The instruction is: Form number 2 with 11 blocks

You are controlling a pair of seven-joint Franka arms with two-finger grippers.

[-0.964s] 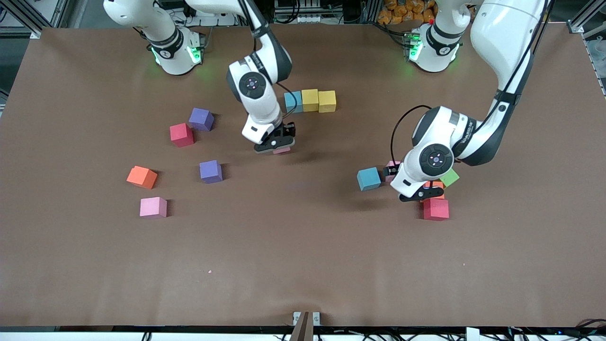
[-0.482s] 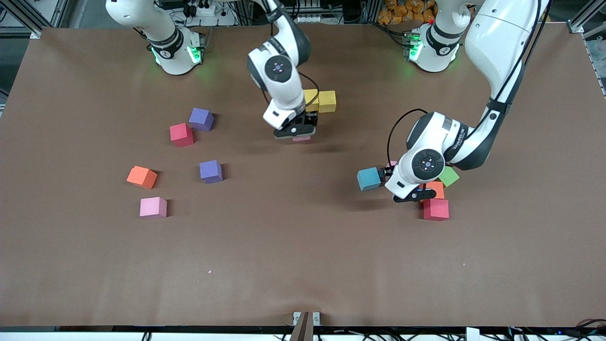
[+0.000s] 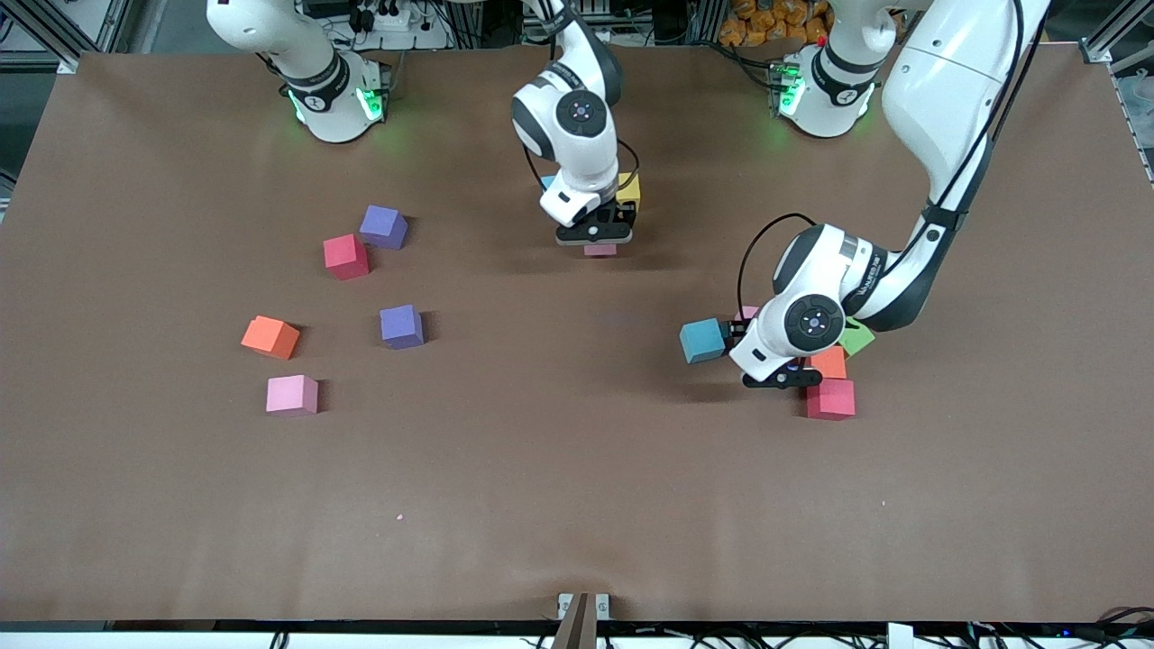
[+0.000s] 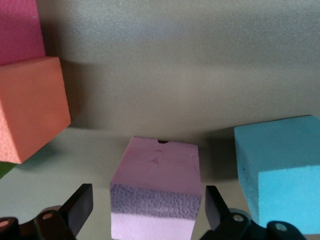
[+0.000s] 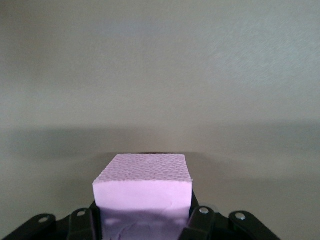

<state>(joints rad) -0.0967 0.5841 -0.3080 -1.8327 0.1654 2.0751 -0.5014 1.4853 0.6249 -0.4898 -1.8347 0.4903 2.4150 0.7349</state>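
Right gripper [image 3: 596, 240]: clenched on a pink block [image 5: 143, 182], over the table beside the yellow block [image 3: 628, 188] of the started row
Left gripper [image 4: 145, 212]: fingers spread, straddling a second pink block [image 4: 157, 167] between the blue [image 4: 280, 170] and orange [image 4: 30, 107] blocks
Risk: a skewed release could nudge the row; closing fingers might clip the blue block
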